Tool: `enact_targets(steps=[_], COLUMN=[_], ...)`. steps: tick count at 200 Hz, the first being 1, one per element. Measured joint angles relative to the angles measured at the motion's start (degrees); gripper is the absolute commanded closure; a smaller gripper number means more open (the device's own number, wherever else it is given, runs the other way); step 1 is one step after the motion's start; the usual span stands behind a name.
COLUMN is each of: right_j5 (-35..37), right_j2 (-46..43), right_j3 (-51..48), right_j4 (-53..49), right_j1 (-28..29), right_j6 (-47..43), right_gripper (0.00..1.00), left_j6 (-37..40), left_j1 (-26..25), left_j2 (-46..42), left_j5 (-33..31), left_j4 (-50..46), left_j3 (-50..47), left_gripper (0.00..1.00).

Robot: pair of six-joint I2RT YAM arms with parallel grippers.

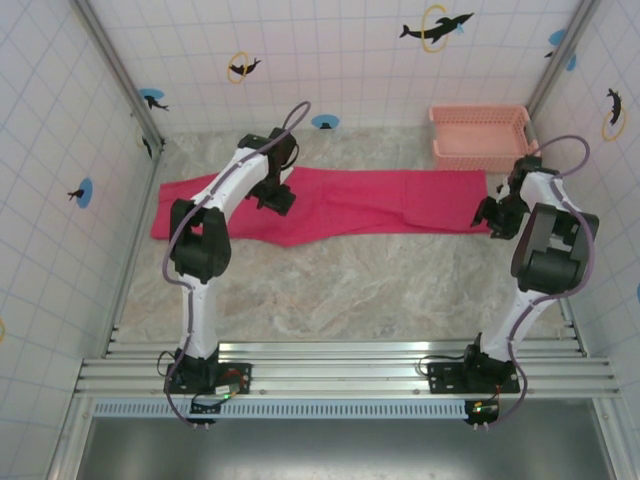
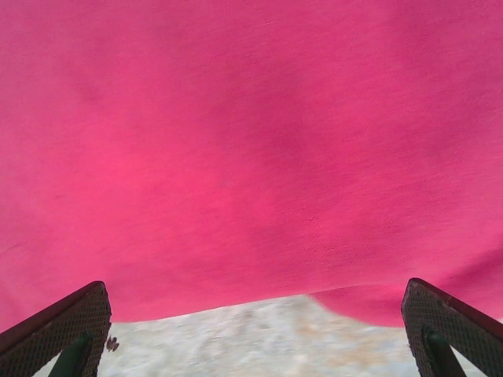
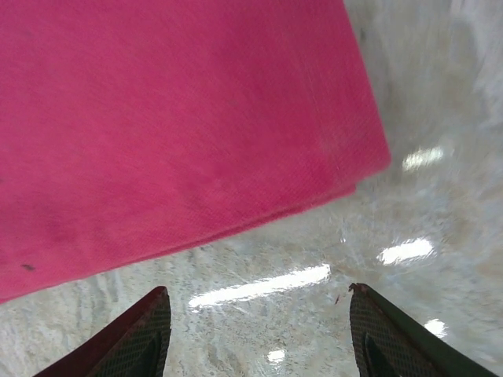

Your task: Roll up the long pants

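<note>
The long pants (image 1: pixel 350 205) lay flat, long axis left-right. My right claw (image 3: pixel 258 288), parted and empty, sat nearest, at their right end.

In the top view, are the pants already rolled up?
No, the pants lie flat and stretched out across the table, with no rolled part.

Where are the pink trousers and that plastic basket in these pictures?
long pants (image 1: pixel 380 205), top external view, middle of the flat-spread cloth.
basket (image 1: pixel 478 155), top external view, its near wall.
</note>
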Motion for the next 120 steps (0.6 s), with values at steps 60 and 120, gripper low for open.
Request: enact_targets(steps=[60,120], right_j5=[-2.9,-4.2], right_j2=[-1.3,-2.5], right_j3=[-8.7,-11.9], right_j4=[11.4,20.6], right_j1=[-1.8,-1.8], right_j6=[9.3,17.4], right_gripper=[0.37,0.42], left_j6=[-12.5,-19.0], left_j1=[-0.9,-6.1], left_j2=[1.2,9.0], left_j5=[12.9,18.8], left_j4=[5.6,6.8], left_j3=[0.8,9.8], left_gripper=[0.02,0.03])
